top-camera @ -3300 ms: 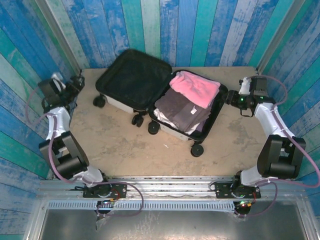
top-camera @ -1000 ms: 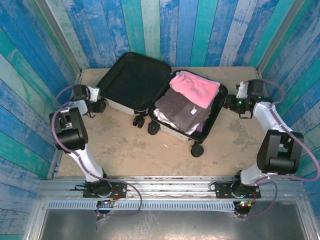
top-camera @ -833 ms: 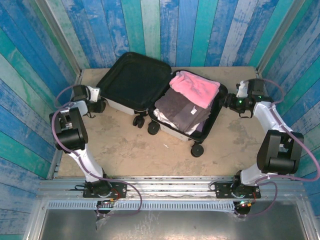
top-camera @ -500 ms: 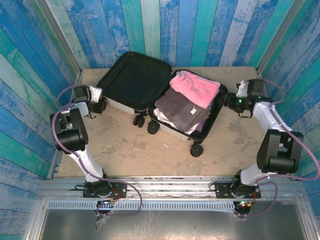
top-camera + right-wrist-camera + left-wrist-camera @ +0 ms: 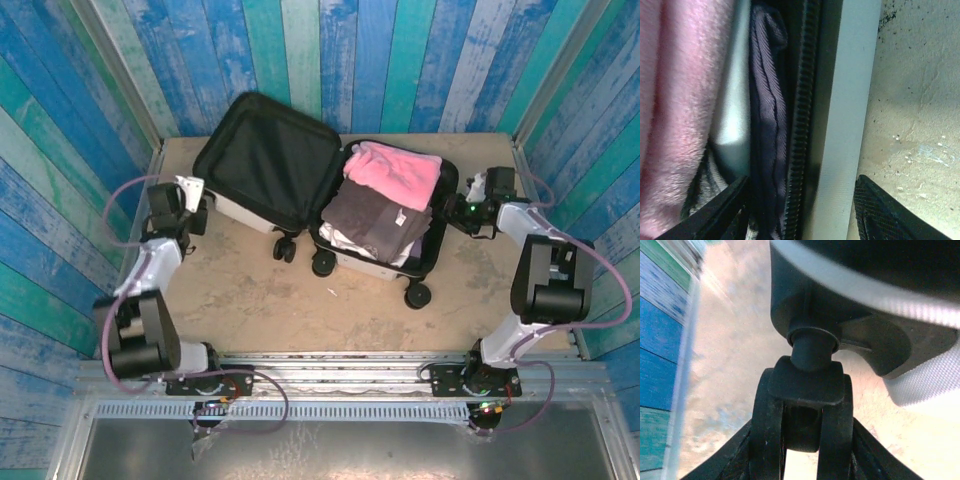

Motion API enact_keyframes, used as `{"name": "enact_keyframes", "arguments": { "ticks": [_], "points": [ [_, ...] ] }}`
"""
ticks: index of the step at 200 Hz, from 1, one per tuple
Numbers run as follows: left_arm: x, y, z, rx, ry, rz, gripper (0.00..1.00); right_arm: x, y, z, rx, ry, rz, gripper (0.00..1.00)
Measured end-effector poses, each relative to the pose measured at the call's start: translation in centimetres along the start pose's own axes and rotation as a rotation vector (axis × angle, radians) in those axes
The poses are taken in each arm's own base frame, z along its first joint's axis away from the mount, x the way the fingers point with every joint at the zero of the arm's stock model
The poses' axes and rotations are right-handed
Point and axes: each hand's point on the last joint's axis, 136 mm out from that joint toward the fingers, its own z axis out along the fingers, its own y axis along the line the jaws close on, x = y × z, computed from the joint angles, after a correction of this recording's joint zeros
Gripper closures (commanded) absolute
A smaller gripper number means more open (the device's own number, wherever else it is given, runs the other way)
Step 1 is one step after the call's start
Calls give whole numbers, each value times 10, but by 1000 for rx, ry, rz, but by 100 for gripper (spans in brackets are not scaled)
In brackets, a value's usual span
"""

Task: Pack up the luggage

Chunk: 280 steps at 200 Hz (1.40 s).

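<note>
You have painted plank walls (image 5: 380,60) in blue, teal and white closing in the far side and both flanks of the table (image 5: 250,290). Its top is a bare, mottled tan surface with dark specks.

The luggage (image 5: 270,160) lies open along the table's far edge. Its empty black-lined lid tilts up toward the far left corner, and its packed half sits toward the far right. In that half a pink fleece (image 5: 392,172) lies at the far end. A grey-brown folded garment (image 5: 372,212) lies nearer, over some white cloth.

Your left gripper (image 5: 197,208) is near the table's left edge, at the lid's corner. Its fingers (image 5: 740,450) are closed against both sides of a black wheel (image 5: 800,430).

Your right gripper (image 5: 455,207) is at the packed half's right wall. It is spread astride that wall. One finger (image 5: 720,215) is inside by a purple cloth (image 5: 765,125) and the zipper (image 5: 802,115). The other finger (image 5: 885,215) is outside, over the table. The gripper does not yet pinch the wall.
</note>
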Motion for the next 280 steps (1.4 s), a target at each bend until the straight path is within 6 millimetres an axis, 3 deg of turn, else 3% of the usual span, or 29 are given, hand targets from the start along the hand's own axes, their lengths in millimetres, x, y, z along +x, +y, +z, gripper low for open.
{"name": "enact_keyframes", "arguments": {
  "ticks": [19, 37, 59, 81, 111, 149, 177, 204, 219, 234, 241, 247, 251, 267, 272, 274, 280],
  "points": [
    [-45, 1, -39, -16, -170, 19, 100, 3, 2, 9, -9, 18, -5, 47],
    [-87, -10, -80, 4, -344, 54, 100, 5, 1, 18, -4, 28, -8, 47],
    [-120, -25, -124, 41, -494, 92, 100, 2, 7, 28, -10, 34, -23, 50],
    [-133, -33, -153, 59, -568, 106, 100, -2, 22, 42, -23, 51, -56, 53],
    [-141, -33, -183, 60, -624, 103, 100, 0, 60, 68, -65, 77, -141, 54],
    [-160, -45, -217, 142, -696, 125, 100, 27, 114, 92, -131, 142, -236, 46],
    [-165, -67, -229, 248, -704, 172, 100, 50, 145, 91, -206, 211, -293, 41],
    [-165, -99, -232, 366, -668, 245, 100, 56, 146, 60, -210, 220, -344, 39],
    [-162, -123, -234, 435, -641, 302, 100, 44, 131, 21, -197, 164, -330, 39],
    [-155, -155, -235, 505, -594, 379, 99, 22, 105, -31, -170, 46, -287, 38],
    [-153, -167, -237, 532, -578, 413, 86, 15, 94, -49, -153, 1, -269, 37],
    [-148, -183, -238, 557, -557, 454, 55, 7, 83, -68, -134, -51, -252, 37],
    [-145, -193, -237, 575, -539, 482, 42, 5, 80, -76, -128, -72, -249, 37],
    [-128, -242, -249, 705, -511, 592, 17, 7, 70, -101, -100, -132, -249, 35],
    [-124, -257, -257, 750, -518, 622, 1, 10, 69, -103, -99, -133, -254, 35],
    [-123, -262, -260, 770, -523, 630, 5, 12, 68, -104, -98, -132, -255, 35],
    [-120, -276, -273, 824, -541, 652, 7, 16, 67, -104, -96, -125, -258, 35]
  ]
}}
